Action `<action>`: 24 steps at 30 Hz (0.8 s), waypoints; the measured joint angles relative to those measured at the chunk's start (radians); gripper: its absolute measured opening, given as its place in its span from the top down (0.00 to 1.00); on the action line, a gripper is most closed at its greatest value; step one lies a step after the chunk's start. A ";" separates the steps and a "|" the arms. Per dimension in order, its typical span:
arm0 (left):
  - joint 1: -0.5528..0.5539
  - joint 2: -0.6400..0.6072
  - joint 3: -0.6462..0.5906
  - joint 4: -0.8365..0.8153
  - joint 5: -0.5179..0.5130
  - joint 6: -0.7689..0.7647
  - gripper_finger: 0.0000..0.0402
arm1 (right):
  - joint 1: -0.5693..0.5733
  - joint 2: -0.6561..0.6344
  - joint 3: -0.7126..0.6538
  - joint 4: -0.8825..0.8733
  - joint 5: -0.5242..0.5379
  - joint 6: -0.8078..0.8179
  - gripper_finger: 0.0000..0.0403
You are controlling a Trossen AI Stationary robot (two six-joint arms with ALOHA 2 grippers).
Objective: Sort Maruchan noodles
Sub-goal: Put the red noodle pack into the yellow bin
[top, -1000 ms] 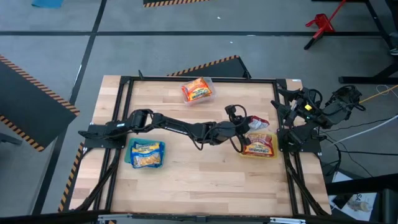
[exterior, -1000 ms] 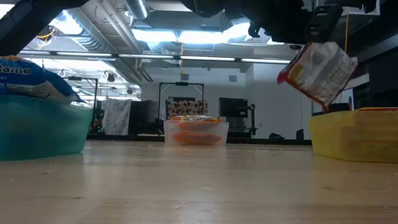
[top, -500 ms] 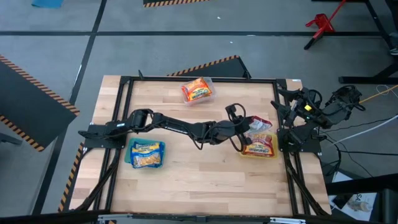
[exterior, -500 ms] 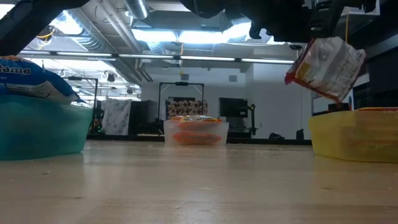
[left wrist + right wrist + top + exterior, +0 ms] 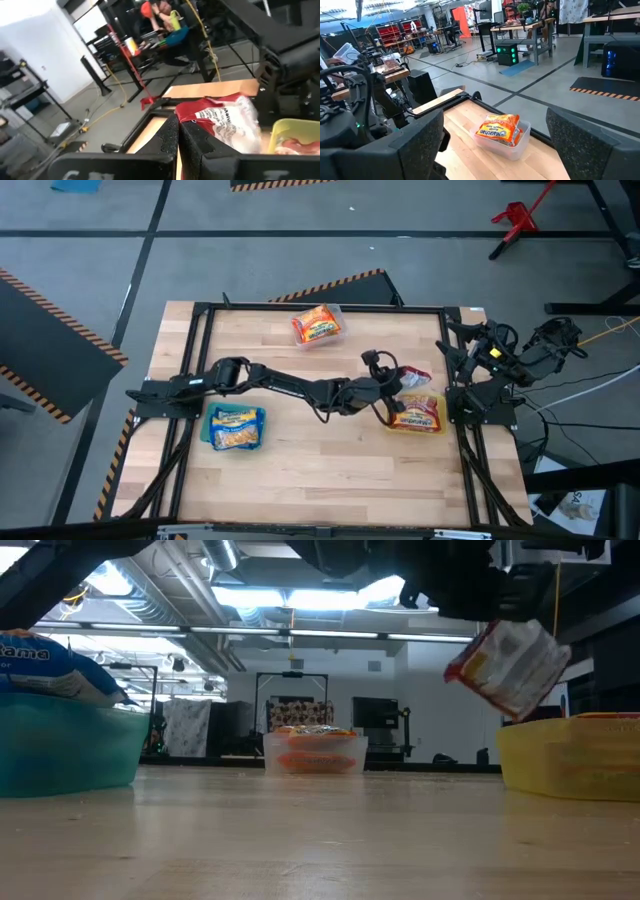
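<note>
My left gripper [image 5: 393, 386] reaches across the table and is shut on a dark red-and-white noodle packet [image 5: 411, 378], which hangs over the yellow bin [image 5: 437, 425]. That bin holds more red packets [image 5: 416, 414]. In the low view the held packet [image 5: 508, 667] is tilted above the yellow bin [image 5: 570, 758]. Blue-and-yellow packets [image 5: 236, 427] lie in the teal bin [image 5: 65, 745]. Orange-red packets [image 5: 318, 324] lie in the clear bin [image 5: 516, 146]. My right gripper [image 5: 495, 126] is open and parked at the table's right edge [image 5: 462, 352]. My left gripper pinches the red-and-white packet between its two shut fingers [image 5: 172, 137] at the packet's red edge [image 5: 184, 115]. The packet is lifted clear and hangs tilted below the gripper [image 5: 500, 602], above the yellow bin.
Three bins stand on the wooden table [image 5: 330, 470]: teal at the near left, clear at the far middle, yellow at the right. A black frame [image 5: 200, 315] runs around the tabletop. The middle and near parts of the table show bare wood.
The left gripper has stayed shut on the packet over the yellow bin. In the low view the packet first swung slightly up and to the right. It has since come back left and a little lower, and its tilt has changed.
</note>
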 joint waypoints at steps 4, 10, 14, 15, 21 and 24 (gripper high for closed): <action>-0.006 0.004 0.015 -0.015 0.019 0.009 1.00 | 0.000 0.000 0.000 0.003 0.008 0.000 0.16; -0.007 0.031 0.016 -0.009 0.022 -0.003 1.00 | 0.000 0.000 0.000 0.003 0.014 0.000 0.16; -0.011 0.071 0.060 -0.027 0.020 0.014 1.00 | 0.000 0.000 0.000 0.003 0.007 0.000 0.16; -0.012 0.080 0.076 -0.034 0.018 0.022 1.00 | 0.000 0.000 0.000 0.003 0.006 0.000 0.16; -0.029 0.114 0.149 -0.080 0.042 0.036 1.00 | 0.000 0.000 0.000 -0.001 0.005 0.000 0.16; -0.028 0.114 0.146 -0.088 0.055 0.031 1.00 | 0.000 0.000 0.000 -0.006 0.004 0.000 0.16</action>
